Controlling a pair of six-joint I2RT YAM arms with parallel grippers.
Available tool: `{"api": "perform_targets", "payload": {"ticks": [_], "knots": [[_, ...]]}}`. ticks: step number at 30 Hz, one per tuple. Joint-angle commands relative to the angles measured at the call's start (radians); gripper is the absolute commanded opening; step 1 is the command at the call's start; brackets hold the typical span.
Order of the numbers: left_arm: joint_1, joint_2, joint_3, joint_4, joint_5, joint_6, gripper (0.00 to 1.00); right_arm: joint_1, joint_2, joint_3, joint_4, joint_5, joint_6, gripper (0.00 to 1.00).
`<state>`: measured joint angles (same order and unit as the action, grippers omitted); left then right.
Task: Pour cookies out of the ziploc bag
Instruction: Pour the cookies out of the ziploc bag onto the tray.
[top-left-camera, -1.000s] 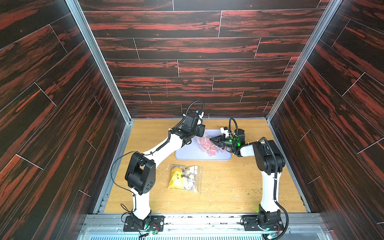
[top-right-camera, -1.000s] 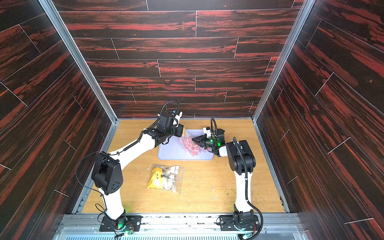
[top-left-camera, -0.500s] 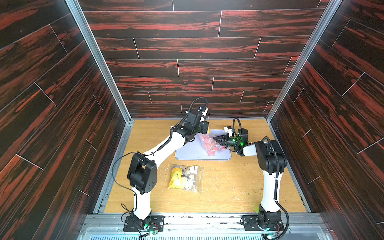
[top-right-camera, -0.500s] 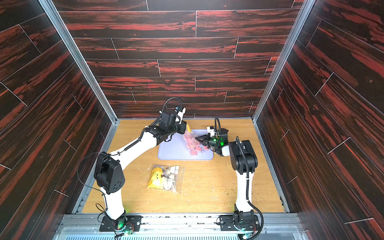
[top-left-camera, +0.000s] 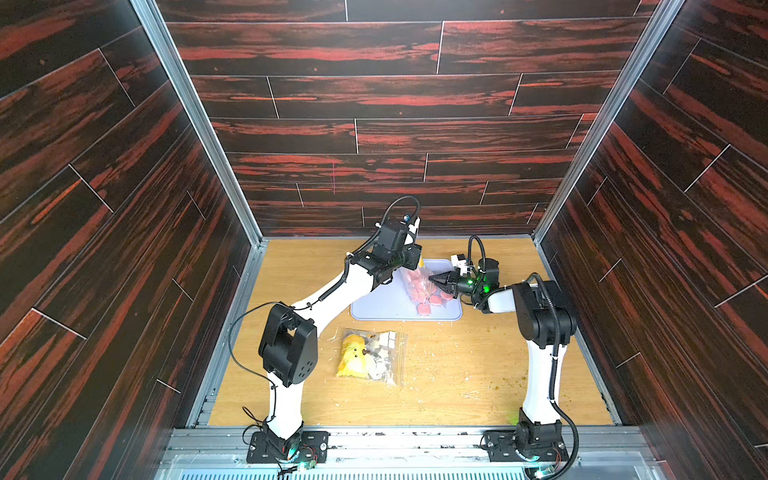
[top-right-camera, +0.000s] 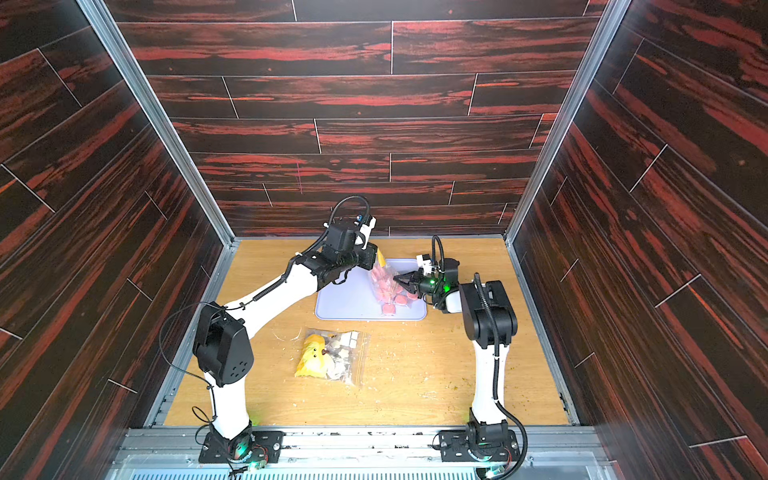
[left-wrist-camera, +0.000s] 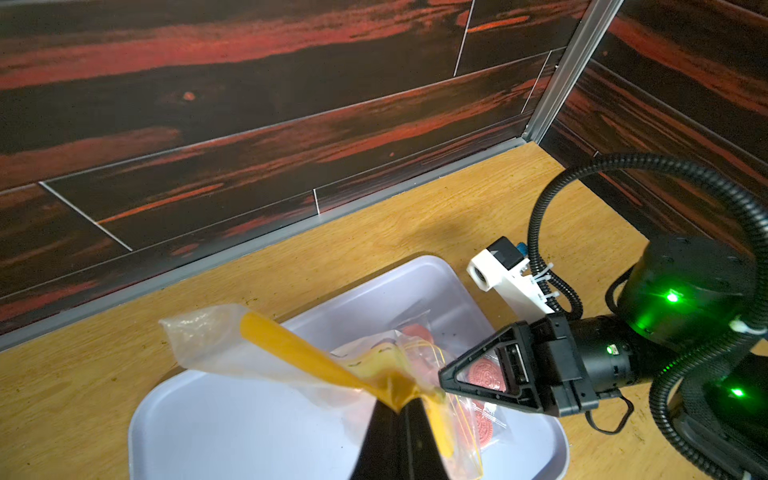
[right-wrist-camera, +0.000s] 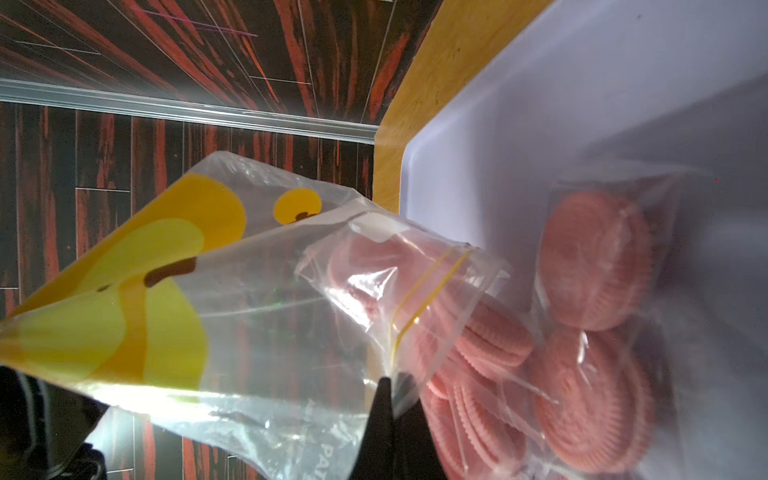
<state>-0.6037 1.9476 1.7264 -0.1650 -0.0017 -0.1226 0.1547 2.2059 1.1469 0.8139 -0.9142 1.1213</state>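
Note:
A clear ziploc bag (right-wrist-camera: 208, 291) with a yellow duck print hangs tilted over the pale lavender tray (top-left-camera: 374, 303), mouth down. My left gripper (left-wrist-camera: 401, 401) is shut on the bag's yellow raised end. My right gripper (right-wrist-camera: 392, 386) is shut on the bag's edge beside the yellow zip line, low over the tray. Pink cookies (right-wrist-camera: 594, 266) in clear wrappers lie in the tray, and others sit half in the bag's mouth. In both top views the bag (top-right-camera: 380, 274) slopes from the left wrist down to the right gripper (top-left-camera: 432, 279), with cookies (top-left-camera: 424, 308) below it.
A second clear bag (top-left-camera: 370, 353) holding a yellow lump and white pieces lies on the wooden table in front of the tray. Crumbs are scattered over the table's right half. Dark wood walls close in on three sides, near the tray's back edge.
My left gripper has lifted the bag's end up and back, tilting the bag. The right gripper has closed on the bag's edge, and the cookies have slid toward the tray's front.

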Motion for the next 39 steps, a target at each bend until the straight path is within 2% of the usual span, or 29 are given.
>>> {"api": "perform_targets", "payload": {"ticks": [1,39], "knots": [[-0.005,-0.001,0.047,0.020,-0.003,0.006,0.00,-0.010,-0.063,-0.011,-0.036,0.000,-0.028,0.04],[-0.042,-0.042,0.033,0.097,-0.067,0.042,0.00,-0.033,-0.134,-0.021,-0.041,-0.032,-0.026,0.03]]}}
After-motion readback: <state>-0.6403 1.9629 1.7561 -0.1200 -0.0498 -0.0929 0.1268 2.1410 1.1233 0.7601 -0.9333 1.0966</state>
